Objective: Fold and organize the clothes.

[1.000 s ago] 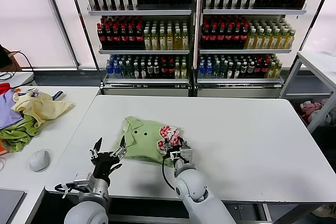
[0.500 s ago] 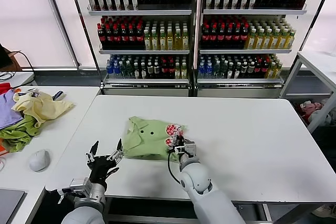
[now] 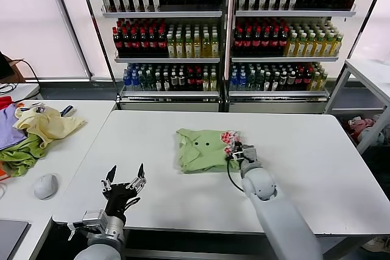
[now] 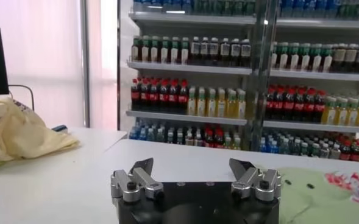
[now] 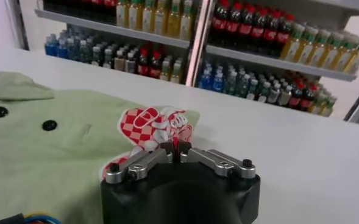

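The right gripper (image 3: 237, 152) pinched the light green cotton T-shirt (image 3: 201, 149) at its red-and-white print on the white table (image 3: 304, 150); the left gripper (image 3: 125, 178) hovered spread near the table's front edge.

Both arms are clad in smooth grey-white shells, rounded at the joints. The left gripper (image 3: 125, 181) is built on a black block with silvery metal finger links — each fixed by a dark screw — and dark pointed tips. On the right gripper (image 5: 176, 149) the same silver links and black housing are seen, with a black cable looped beside the wrist.
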`<state>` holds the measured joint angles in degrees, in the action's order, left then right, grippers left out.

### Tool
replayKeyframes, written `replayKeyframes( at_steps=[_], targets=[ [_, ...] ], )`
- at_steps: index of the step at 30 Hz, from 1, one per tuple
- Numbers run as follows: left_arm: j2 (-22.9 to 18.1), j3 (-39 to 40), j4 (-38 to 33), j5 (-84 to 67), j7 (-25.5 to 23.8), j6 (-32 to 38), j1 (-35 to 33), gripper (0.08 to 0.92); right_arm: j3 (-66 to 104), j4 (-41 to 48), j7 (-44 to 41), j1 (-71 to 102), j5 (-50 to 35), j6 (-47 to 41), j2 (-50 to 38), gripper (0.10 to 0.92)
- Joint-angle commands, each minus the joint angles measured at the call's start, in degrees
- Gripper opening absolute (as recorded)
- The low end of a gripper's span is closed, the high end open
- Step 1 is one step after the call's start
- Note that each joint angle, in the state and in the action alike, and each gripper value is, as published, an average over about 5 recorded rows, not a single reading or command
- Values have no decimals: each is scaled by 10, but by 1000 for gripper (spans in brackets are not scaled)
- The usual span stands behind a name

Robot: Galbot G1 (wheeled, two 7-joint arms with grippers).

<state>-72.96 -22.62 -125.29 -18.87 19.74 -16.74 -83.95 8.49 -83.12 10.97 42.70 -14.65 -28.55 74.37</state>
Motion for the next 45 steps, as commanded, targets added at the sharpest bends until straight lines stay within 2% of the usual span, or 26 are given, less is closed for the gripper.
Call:
replayKeyframes(
  at_steps=[1,4,7,17,23,26,38,45],
  targets=[
    [-3,7,-3,6,-2,-2,-2,823,44,-18,-88,5,27,83,-70,140],
    [-6,10,-4,9,-5,-3,-2,823,64,-70,-77,51,22,159,-76,192],
    [-7,13,-4,12,-8,-3,-3,823,93,-131,-65,111,17,188,-83,276],
    [-14,21,-18,28,-27,-1,-15,823,230,-341,-73,333,0,194,-89,569],
    [-18,24,-27,34,-41,2,-22,823,260,-394,-80,411,-2,204,-78,740],
    [-21,25,-33,37,-48,3,-28,823,260,-406,-80,429,0,207,-70,801],
    [-31,24,-57,42,-64,14,-52,823,243,-420,-42,447,37,216,-55,823],
    [-34,23,-63,48,-66,15,-58,823,239,-430,-64,446,29,200,-54,823]
  ],
)
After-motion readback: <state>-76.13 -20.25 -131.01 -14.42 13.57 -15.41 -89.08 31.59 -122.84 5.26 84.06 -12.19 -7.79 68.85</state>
